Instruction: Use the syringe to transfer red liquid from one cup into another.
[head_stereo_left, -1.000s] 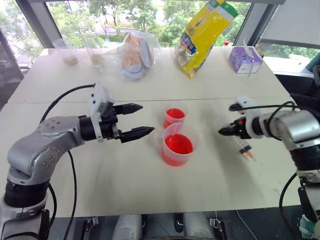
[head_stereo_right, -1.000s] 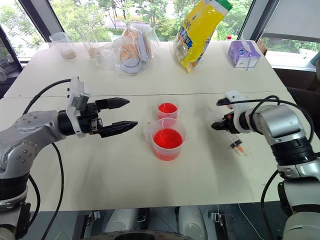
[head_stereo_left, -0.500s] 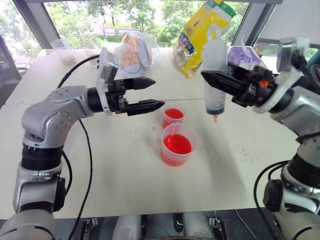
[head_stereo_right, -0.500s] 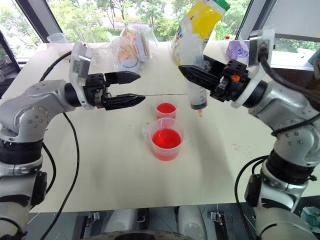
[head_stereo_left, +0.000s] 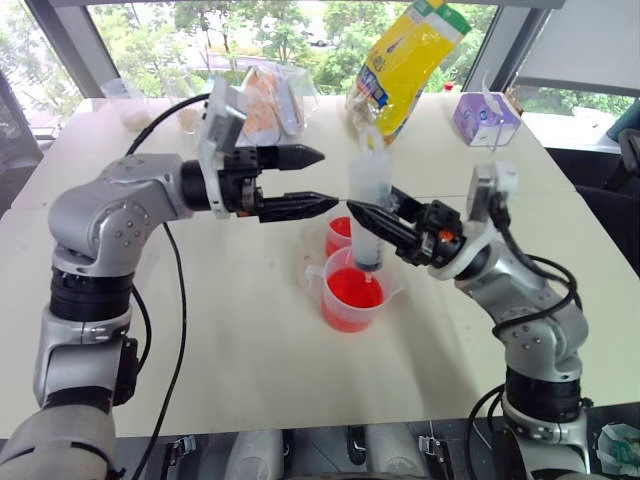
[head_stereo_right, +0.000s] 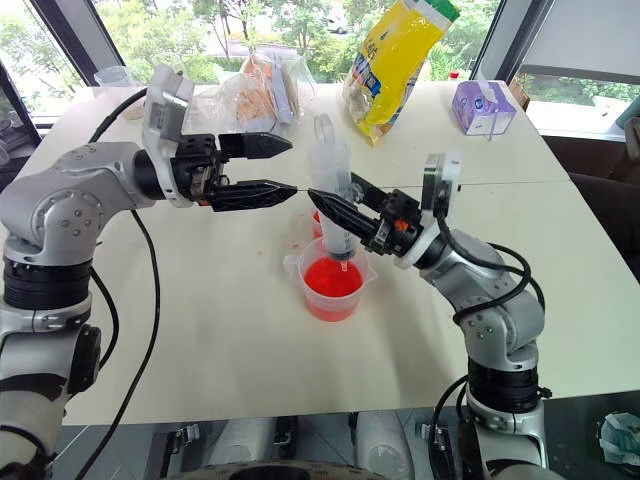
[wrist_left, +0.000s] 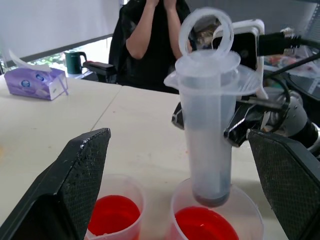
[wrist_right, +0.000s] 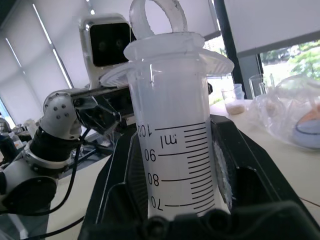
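My right gripper (head_stereo_right: 335, 195) is shut on the barrel of the syringe (head_stereo_left: 367, 180) and holds it upright, tip down. The plunger ring sits close to the flange. The syringe's lower end hangs at the mouth of the larger handled cup (head_stereo_left: 350, 295), just above the red liquid (head_stereo_right: 333, 277). The small handleless cup (head_stereo_left: 338, 232) stands right behind, also holding red liquid. My left gripper (head_stereo_left: 328, 180) is open and level, its fingertips (head_stereo_left: 322, 155) just left of the syringe's upper part and apart from it. In the left wrist view the syringe (wrist_left: 207, 135) stands between my open fingers.
At the back of the white table (head_stereo_left: 250, 370) are a yellow bag (head_stereo_left: 410, 65), a purple tissue box (head_stereo_left: 483, 118), a clear plastic bag of items (head_stereo_left: 265, 105) and clear cups with beige contents (head_stereo_left: 130, 100). A person (wrist_left: 150, 40) sits beyond the table.
My right gripper has lifted the syringe from the table at the right and swung it left, upright over the handled cup. My left gripper has risen a little, still open.
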